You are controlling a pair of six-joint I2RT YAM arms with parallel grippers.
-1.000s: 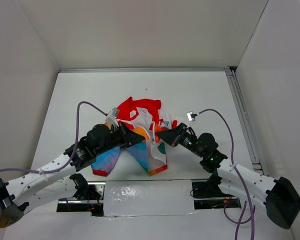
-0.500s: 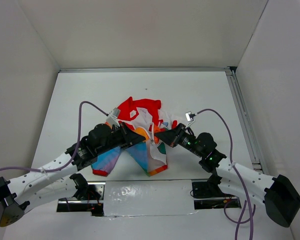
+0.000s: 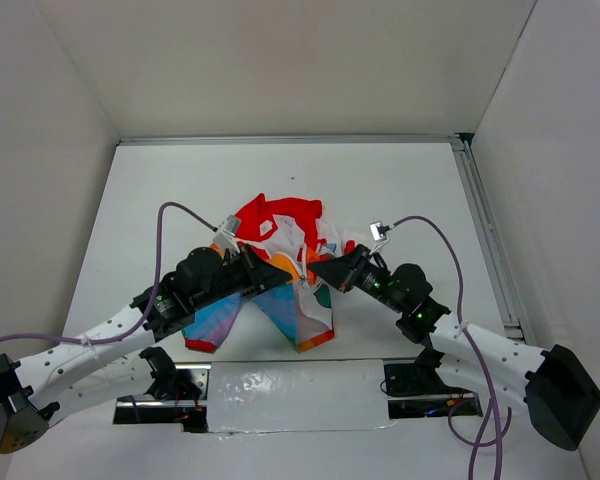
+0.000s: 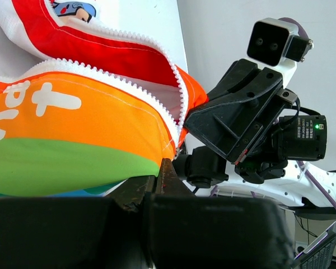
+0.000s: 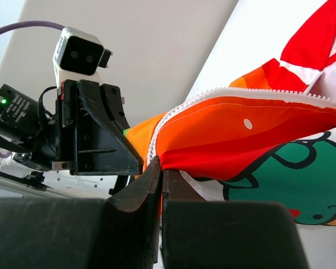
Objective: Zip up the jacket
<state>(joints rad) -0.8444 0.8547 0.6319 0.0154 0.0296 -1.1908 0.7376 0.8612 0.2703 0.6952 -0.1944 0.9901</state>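
Barely anything has shifted in the last second: my right gripper [image 3: 315, 270] has crept a touch toward 9 o'clock, closer to my left gripper [image 3: 286, 276]. Both are clamped shut on front edges of the jacket [image 3: 280, 225], which lies crumpled on the table [image 3: 160, 190] at 12 o'clock from my bases, so I reckon I'm just lining up the two halves and nothing's zipped yet. Overhead it's only a bunched heap, but my wrist cams show the white zipper teeth [image 4: 178, 95] running open and unmated right above my closed fingertips [image 5: 149, 178].

A lab test cell: white table [image 3: 400, 190] boxed in by plain white walls [image 3: 280, 60]
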